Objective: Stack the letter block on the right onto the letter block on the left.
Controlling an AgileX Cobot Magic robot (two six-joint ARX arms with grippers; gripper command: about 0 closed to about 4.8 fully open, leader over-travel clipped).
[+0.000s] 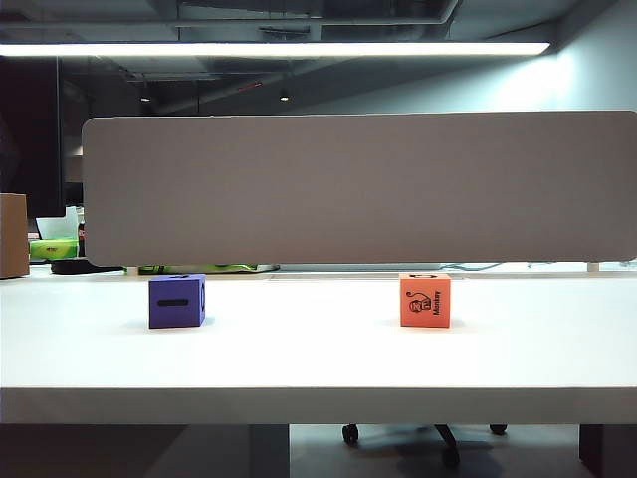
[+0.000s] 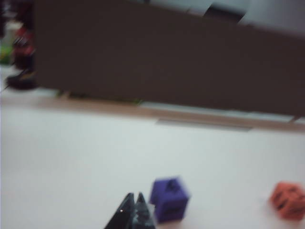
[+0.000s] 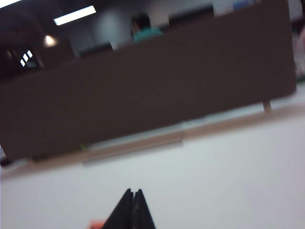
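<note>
A purple letter block stands on the left of the white table, and an orange letter block printed "Monkey" stands on the right, well apart from it. Neither arm appears in the exterior view. In the left wrist view my left gripper is shut and empty, its tips just beside the purple block, with the orange block further off. In the right wrist view my right gripper is shut and empty; only a sliver of the orange block shows beside it.
A long grey divider panel runs along the table's back edge. A brown box and green clutter sit at the far left behind the white table. An office chair base shows under the table.
</note>
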